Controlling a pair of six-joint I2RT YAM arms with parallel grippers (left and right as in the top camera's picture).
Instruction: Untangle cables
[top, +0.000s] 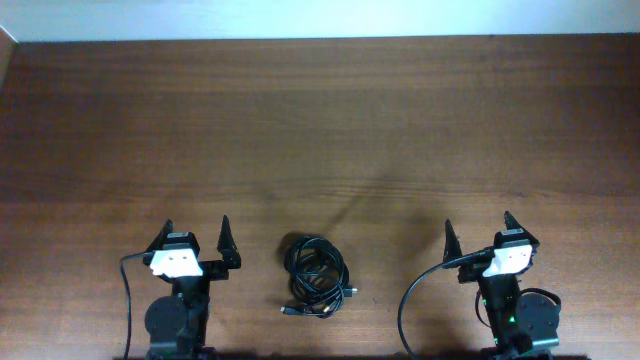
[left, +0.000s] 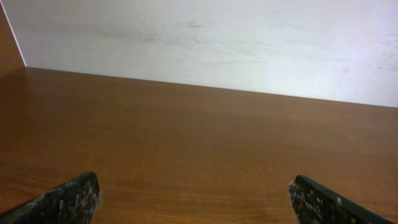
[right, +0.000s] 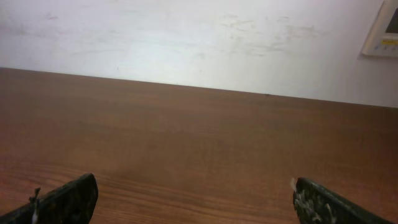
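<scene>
The cables (top: 315, 275) lie as one bundle of thin black loops on the wooden table (top: 320, 130), near its front edge, with small plug ends sticking out at the lower left and right of the bundle. My left gripper (top: 196, 232) is open and empty, to the left of the bundle. My right gripper (top: 478, 228) is open and empty, to the right of it. In the left wrist view my left gripper (left: 194, 186) shows only bare table between its fingers. In the right wrist view my right gripper (right: 194, 185) does too. The cables are out of both wrist views.
A pale wall (left: 205, 37) runs along the far edge of the table. A white wall panel (right: 382, 31) shows at the top right of the right wrist view. Thick black arm wires (top: 412, 300) loop beside each arm base.
</scene>
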